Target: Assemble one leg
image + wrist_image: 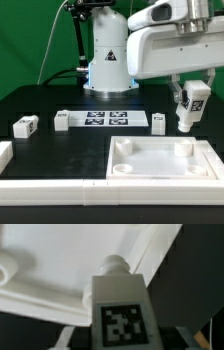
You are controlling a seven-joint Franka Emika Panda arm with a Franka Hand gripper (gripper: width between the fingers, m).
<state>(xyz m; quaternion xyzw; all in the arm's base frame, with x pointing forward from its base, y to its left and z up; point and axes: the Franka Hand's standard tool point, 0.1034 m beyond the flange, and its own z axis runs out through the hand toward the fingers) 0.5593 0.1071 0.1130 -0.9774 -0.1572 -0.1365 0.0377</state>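
Leg (pixel 190 105): light, rigid, smooth plastic; hand (pixel 186 100) clamped across its tagged upper body, tip above tray (pixel 165 165).

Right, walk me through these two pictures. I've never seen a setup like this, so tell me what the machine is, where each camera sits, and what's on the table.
The machine is a white robot arm standing on a black table. The exterior view comes from a camera off the arm, looking across the table. The wrist view comes from a camera on the arm's wrist, looking down along what it carries.

Its pincer holds the leg, a small white peg with a black-and-white tag, upright above a far corner of the large white square tray.

Also on the table: the marker board, a flat strip of tags that is part of the rig, and three other small tagged white pieces.
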